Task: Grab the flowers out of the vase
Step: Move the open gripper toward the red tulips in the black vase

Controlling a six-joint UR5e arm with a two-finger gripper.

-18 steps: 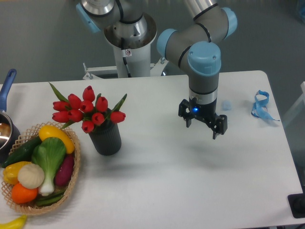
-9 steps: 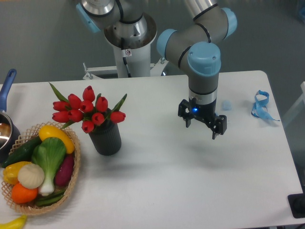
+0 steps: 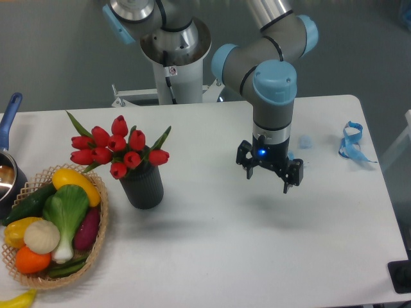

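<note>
Red tulips [image 3: 117, 151] with green leaves, dark grey vase [image 3: 142, 187]; left of the vase, tan wicker basket [image 3: 97, 234]; black gripper [image 3: 268, 177] glowing blue, white table [image 3: 225, 256].

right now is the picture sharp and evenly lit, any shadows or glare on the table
In the fixed camera view the light is soft and even: the flowers, the vase and the gripper look reasonably sharp, faint diffuse shadows lie on the table beside the vase and under the gripper, and there is no harsh glare.
</note>
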